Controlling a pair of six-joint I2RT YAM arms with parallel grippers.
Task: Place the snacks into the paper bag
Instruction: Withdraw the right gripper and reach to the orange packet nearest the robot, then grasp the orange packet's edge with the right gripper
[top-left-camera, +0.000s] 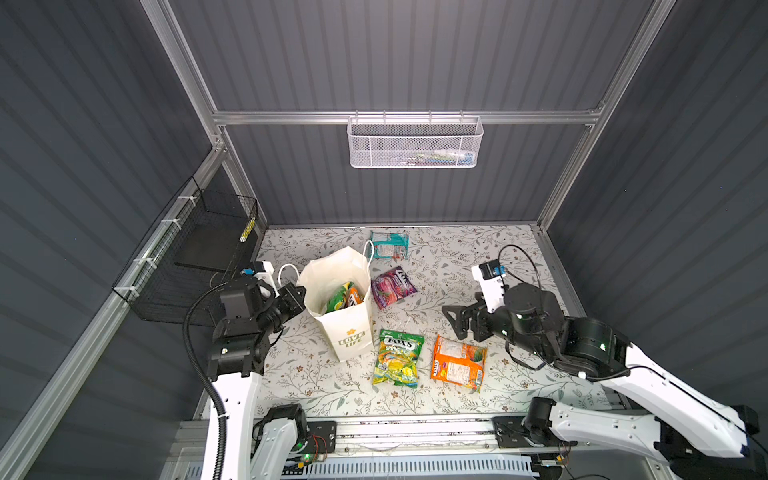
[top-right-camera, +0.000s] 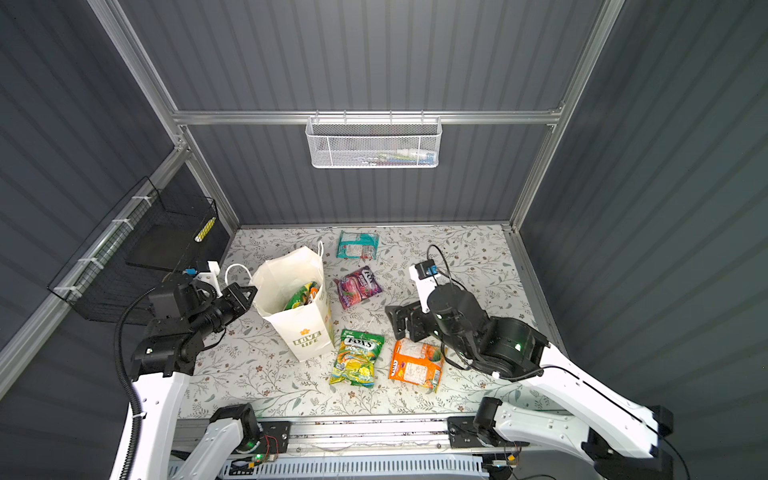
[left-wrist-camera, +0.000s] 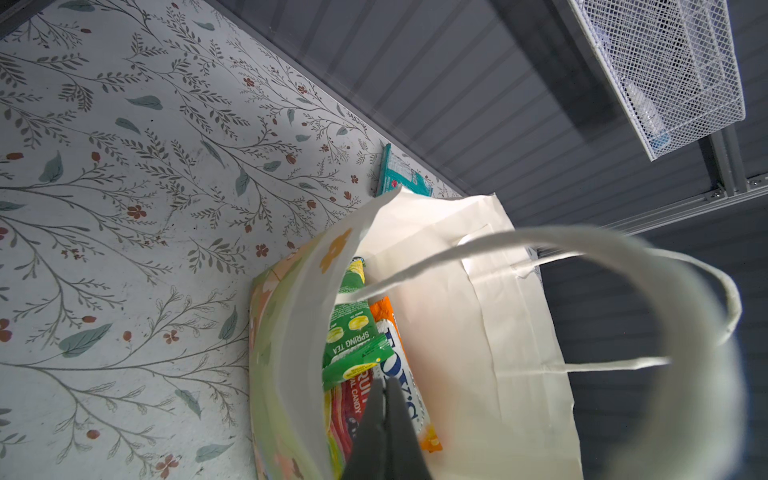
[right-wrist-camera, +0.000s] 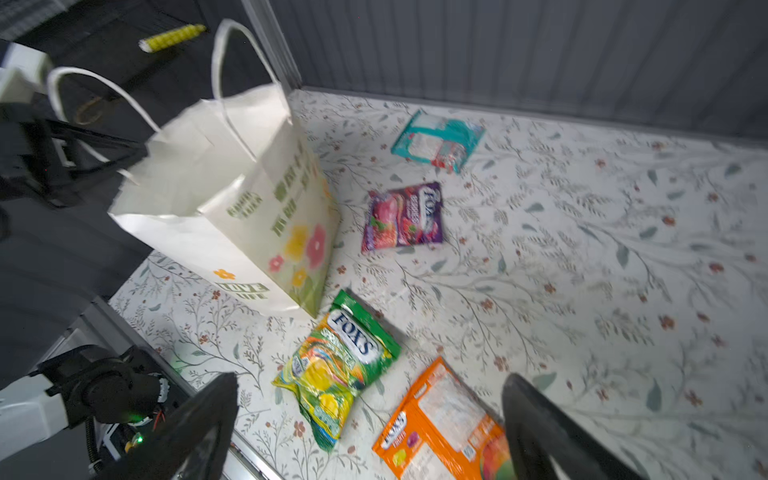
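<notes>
One cream-white paper carrier bag (top-left-camera: 347, 334) with green "LOVE LIFE" print stood upright on the floral-printed tabletop (top-left-camera: 449, 257). Its rim touched the tip of the left gripper (top-left-camera: 299, 293), whose jaws were pressed fully together; whether paper was pinched between them could not be told. The right gripper (right-wrist-camera: 370, 378) hung on the far side of the bag from the left one, jaws spread wide and holding nothing.

Four glossy plastic packets lay loose and flat. An orange packet (right-wrist-camera: 440, 419) lay just beneath the right gripper, nearest it. A green-and-yellow packet (right-wrist-camera: 336, 365) marked "FOX'S" lay just beside that, toward the left gripper and near the bag's foot. A purple packet (right-wrist-camera: 403, 216) lay farther ahead of the right gripper, and a teal packet (right-wrist-camera: 438, 139) farthest, by the back wall.

Inside the bag, straight ahead of the left gripper's shut tips, green and orange packets (left-wrist-camera: 353, 332) stood on end. A white mesh basket (top-left-camera: 415, 143) hung high on the back wall beyond both grippers, and a black wire basket (top-left-camera: 187, 257) hung behind the left gripper.
</notes>
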